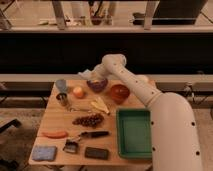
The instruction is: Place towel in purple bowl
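Towel (84, 75): pale wad, lifted clear of the counter (60, 125) near the middle of the far edge, just left of the purple bowl (97, 85) and slightly above it. Carried at the gripper (89, 76), fingers seemingly clenched on it, though partly hidden by the cloth. Not yet over the bowl's centre; at most overhanging its left rim.

Several ways to go wrong from here:

- **Letting go now:** likely a landing on the left rim, on the bare wood between the bowl and the orange fruit (78, 92), or off the far edge behind the counter.
- **Too little travel rightward before release:** half in, half draped outside.
- **Coming down too low:** pressure on the rim, tipping the bowl or sliding it into the red bowl (120, 93) just to its right.
- **Snagging on a finger at release:** dragged back out on the retreat.
- **Forearm (132, 82) close above the red bowl:** risk of clipping it on a low swing.

Blue cup (61, 85) and metal can (62, 99) toward the far-left corner, and green tray (134, 132) by the near-right corner: all apart from the bowl, little danger there.
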`<state>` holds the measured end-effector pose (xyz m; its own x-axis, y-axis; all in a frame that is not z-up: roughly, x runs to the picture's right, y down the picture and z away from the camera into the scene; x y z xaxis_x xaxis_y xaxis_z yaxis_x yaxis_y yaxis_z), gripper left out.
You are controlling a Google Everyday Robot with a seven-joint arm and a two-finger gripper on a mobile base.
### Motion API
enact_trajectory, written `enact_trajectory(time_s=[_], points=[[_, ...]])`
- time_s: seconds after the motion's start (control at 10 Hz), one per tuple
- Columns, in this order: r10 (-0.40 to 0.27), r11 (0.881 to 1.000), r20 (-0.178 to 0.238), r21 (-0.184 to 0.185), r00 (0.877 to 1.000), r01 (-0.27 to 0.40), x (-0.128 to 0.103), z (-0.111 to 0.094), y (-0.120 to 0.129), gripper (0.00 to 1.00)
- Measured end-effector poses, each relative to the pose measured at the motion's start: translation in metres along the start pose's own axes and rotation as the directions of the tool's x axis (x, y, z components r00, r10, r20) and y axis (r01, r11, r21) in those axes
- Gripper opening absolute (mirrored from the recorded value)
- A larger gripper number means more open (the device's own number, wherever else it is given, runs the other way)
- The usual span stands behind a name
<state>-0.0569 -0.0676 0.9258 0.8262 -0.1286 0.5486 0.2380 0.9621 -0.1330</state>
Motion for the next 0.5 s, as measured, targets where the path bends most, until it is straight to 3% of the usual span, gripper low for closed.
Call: enact_trajectory(time_s=[0.3,0.5], points=[[0.057,0.998,-0.023,0.028,0.998,-0.057,0.023,-0.001,0.016,0.03],[0.068,0.997,-0.028,0.032,0.997,-0.067,0.025,0.005,0.018,0.03]])
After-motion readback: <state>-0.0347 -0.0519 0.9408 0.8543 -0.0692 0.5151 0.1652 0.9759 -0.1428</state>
